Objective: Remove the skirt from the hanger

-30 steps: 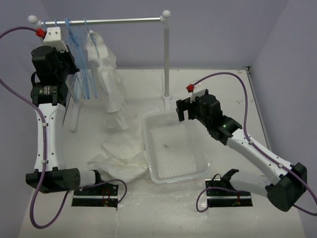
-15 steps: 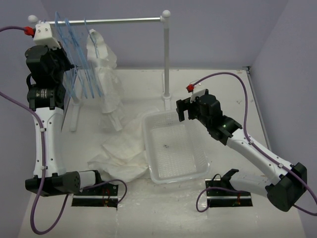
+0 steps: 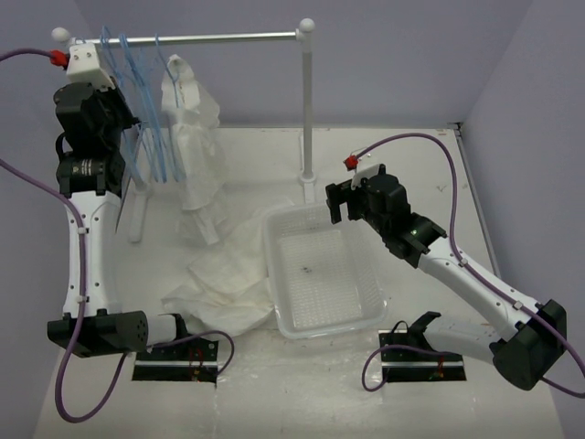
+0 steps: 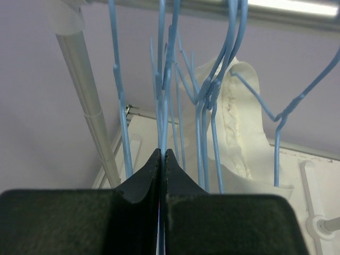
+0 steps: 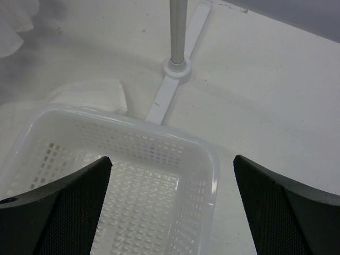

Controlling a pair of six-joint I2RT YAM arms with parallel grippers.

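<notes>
The skirt, plain wrinkled white fabric, lies flat on the table left of the clear basket. A corner of it shows behind the basket in the right wrist view. My left gripper is raised near the left end of the rail. It is shut on the wire of a blue hanger, one of several on the rail; the jaws are pressed together on the wire. My right gripper is open and empty above the basket's far right corner.
A white tiered, ruffled garment hangs on a blue hanger at the rail, right of my left gripper. The rack's right post and its foot stand just behind the basket. Purple walls close the back and sides.
My left arm has risen towards the rail with the blue hanger, then eased slightly right. The hangers and the ruffled garment have swung. The right arm has not moved.
</notes>
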